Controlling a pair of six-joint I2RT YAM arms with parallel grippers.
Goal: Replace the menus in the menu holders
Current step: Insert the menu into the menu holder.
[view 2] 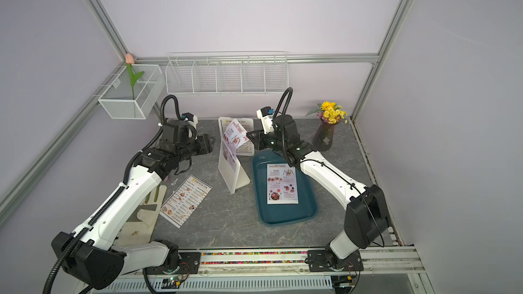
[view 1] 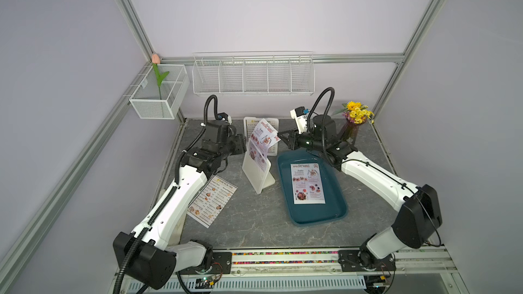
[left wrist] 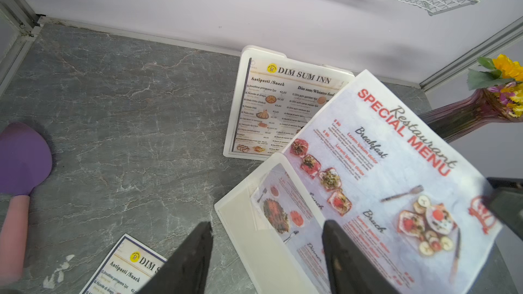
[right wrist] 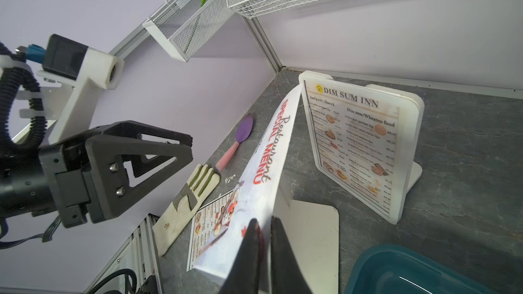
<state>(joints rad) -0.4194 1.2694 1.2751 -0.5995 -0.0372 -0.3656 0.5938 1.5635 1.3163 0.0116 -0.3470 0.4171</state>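
Bright, soft, even light, probably from overhead; faint shadows on the surface (view 1: 254, 222). Both top views bow the frame rails (view 1: 353, 58) at the edges. The right wrist view blurs the right end effector (right wrist: 264, 222) and menu (right wrist: 263, 165).

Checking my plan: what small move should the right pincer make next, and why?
Probably ease the SPECIAL MENU sheet down into the near holder: the right pincer pinches its edge, and the sheet sits only partly in the slot, its upper half curling out.
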